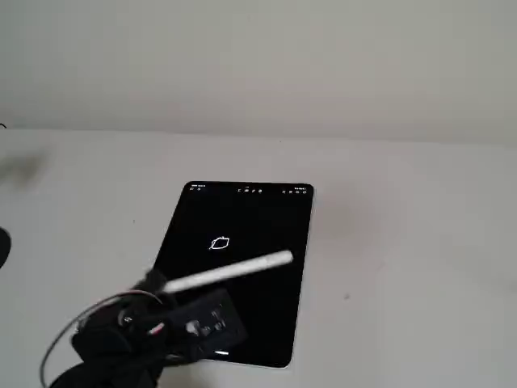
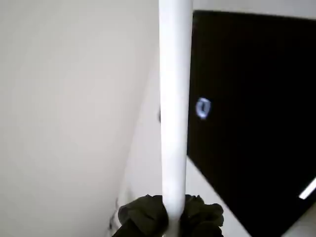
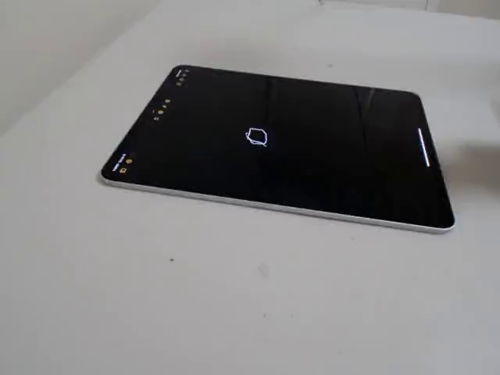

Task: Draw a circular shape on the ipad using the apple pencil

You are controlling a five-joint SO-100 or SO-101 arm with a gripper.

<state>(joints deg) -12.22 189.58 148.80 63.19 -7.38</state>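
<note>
The ipad (image 1: 266, 323) lies flat on the white table, its black screen lit, and it shows in all three views (image 2: 252, 128) (image 3: 328, 172). A small white circular shape (image 1: 220, 243) (image 2: 203, 107) (image 3: 256, 137) is drawn near the screen's middle. My black gripper (image 1: 156, 289) (image 2: 170, 215) is at the tablet's near left corner in a fixed view, shut on the apple pencil (image 1: 230, 272) (image 2: 175, 98). The pencil slants across the screen's lower half, its tip to the right of the shape and apart from it. I cannot tell whether the tip touches the glass. Gripper and pencil are outside another fixed view.
A row of tiny icons (image 1: 250, 190) (image 3: 160, 109) runs along the tablet's far short edge. A grey cable (image 1: 69, 335) loops off the arm at lower left. A dark object (image 1: 3, 246) pokes in at the left border. Bare white table (image 3: 234, 297) surrounds the tablet.
</note>
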